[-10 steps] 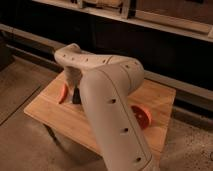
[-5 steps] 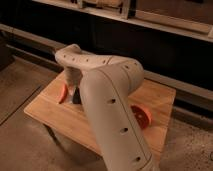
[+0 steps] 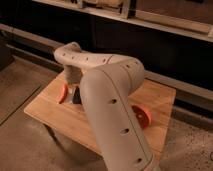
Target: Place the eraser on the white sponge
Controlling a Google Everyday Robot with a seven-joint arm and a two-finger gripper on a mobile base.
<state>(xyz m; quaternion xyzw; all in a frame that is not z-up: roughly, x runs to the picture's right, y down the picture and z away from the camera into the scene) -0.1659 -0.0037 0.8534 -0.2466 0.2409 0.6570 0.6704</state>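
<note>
My big pale arm [image 3: 107, 100] reaches over the wooden table [image 3: 55, 112] and hides much of it. The gripper [image 3: 75, 92] hangs below the wrist over the table's left part, right next to an orange-red curved piece [image 3: 63, 93]. A small dark shape [image 3: 77, 98] shows at the gripper's tip; I cannot tell whether it is the eraser or part of the gripper. The white sponge is hidden or out of view.
A second orange-red piece [image 3: 142, 116] lies on the table's right part, partly behind my arm. A dark shelf unit with pale rails [image 3: 165, 25] runs along the back. The concrete floor [image 3: 20, 145] surrounds the table.
</note>
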